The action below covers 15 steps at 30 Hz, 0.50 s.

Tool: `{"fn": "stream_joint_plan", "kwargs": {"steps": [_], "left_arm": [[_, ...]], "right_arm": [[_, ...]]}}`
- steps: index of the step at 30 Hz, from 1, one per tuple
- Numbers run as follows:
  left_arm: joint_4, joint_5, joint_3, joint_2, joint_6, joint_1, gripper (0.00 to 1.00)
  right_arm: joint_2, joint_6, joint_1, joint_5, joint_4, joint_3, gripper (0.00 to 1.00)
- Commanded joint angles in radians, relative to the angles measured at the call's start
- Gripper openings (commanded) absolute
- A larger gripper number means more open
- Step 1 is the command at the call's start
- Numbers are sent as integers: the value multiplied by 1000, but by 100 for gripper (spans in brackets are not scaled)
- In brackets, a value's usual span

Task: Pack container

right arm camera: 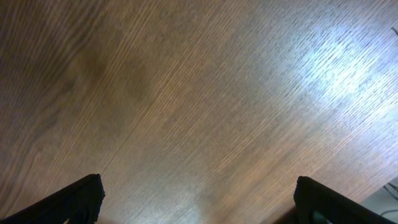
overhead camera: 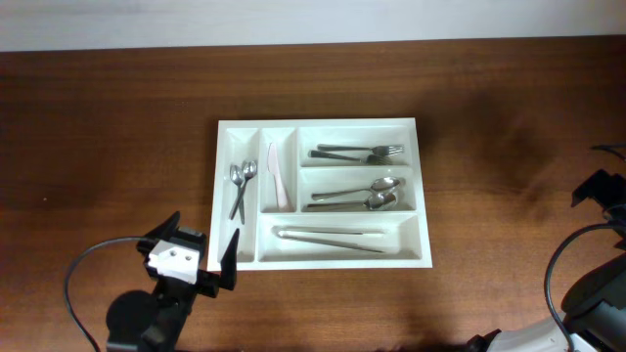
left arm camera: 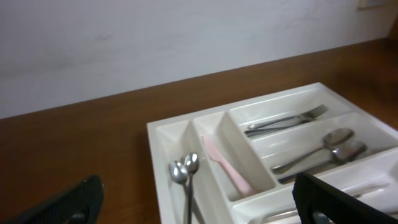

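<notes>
The container, a white five-compartment cutlery tray [overhead camera: 323, 125], sits mid-table; it also shows in the left wrist view [left arm camera: 155, 134]. It holds two small spoons [overhead camera: 240, 181] [left arm camera: 185, 168], a pink knife [overhead camera: 277, 176] [left arm camera: 227, 168], forks [overhead camera: 357, 153] [left arm camera: 286, 119], larger spoons [overhead camera: 357, 196] [left arm camera: 323, 149] and long metal utensils [overhead camera: 328, 238]. My left gripper [overhead camera: 196, 244] [left arm camera: 199, 196] is open and empty, raised by the tray's front-left corner. My right gripper [overhead camera: 602, 186] [right arm camera: 199, 199] is open and empty over bare table at the far right edge.
The brown wooden table [overhead camera: 108, 127] [right arm camera: 186, 93] surrounds the tray. A black cable [overhead camera: 83, 269] loops by the left arm, and another cable [overhead camera: 558, 274] runs by the right arm. A pale wall [left arm camera: 124, 43] stands behind the table.
</notes>
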Motion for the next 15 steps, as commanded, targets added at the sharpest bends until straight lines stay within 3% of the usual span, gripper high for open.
{"fn": "stream_joint_plan", "kwargs": {"steps": [1,5,15], "left_arm": [[10,-10,-52,-74,20,23,99],[36,-67,-111,-151,20,23,99],[298,-146,-263,-203,20,23,99]], "right_arm": [[5,0,3,-3,0,-5,99],[5,0,3,-3,0,-5,99],[5,0,3,-3,0,-5,99]]}}
